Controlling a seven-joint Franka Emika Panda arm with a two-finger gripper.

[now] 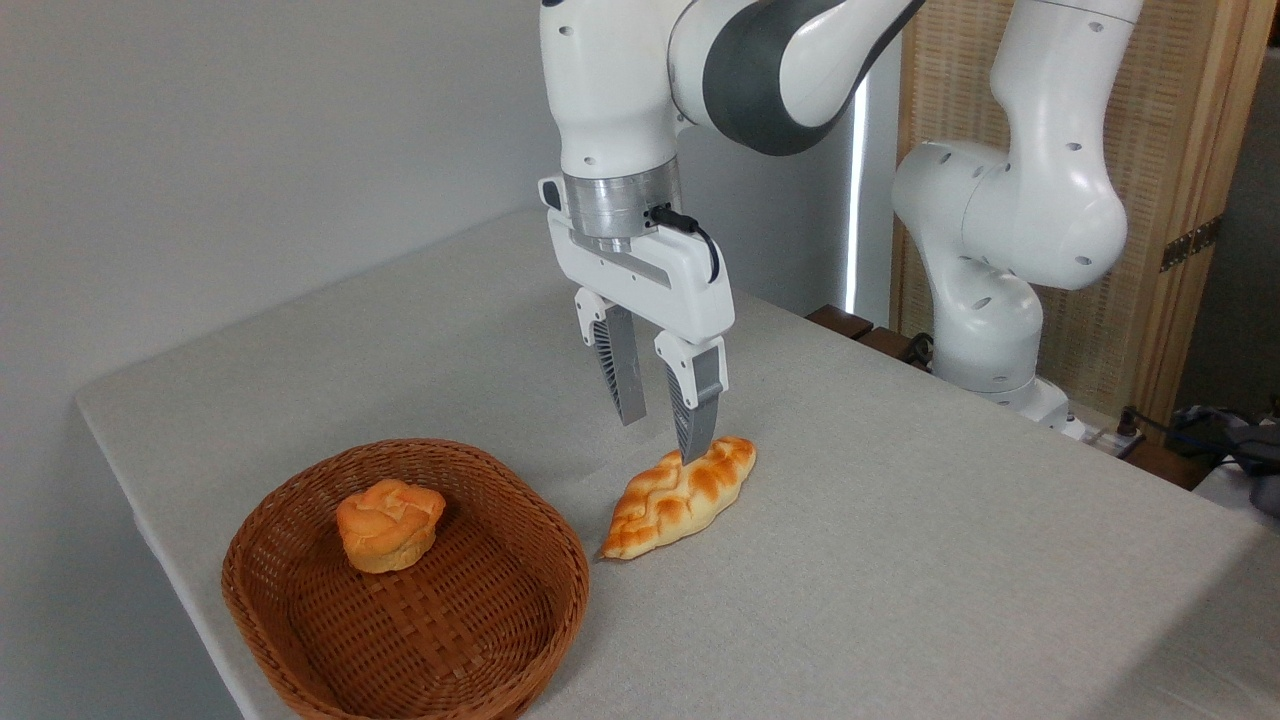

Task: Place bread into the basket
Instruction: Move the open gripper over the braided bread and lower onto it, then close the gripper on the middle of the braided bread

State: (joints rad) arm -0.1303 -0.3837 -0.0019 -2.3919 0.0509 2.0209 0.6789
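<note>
On table beside basket (300,620): bread (680,497), w/ spread jaws just above its far end.

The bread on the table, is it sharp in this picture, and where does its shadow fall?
In the camera view the bread looks sharp, its braided ridges clear; only a faint soft shadow shows under its near edge on the table, so the light is diffuse. No glare on it.

Basket (300,640) front rim cut by bottom edge; arm top cropped.
</note>
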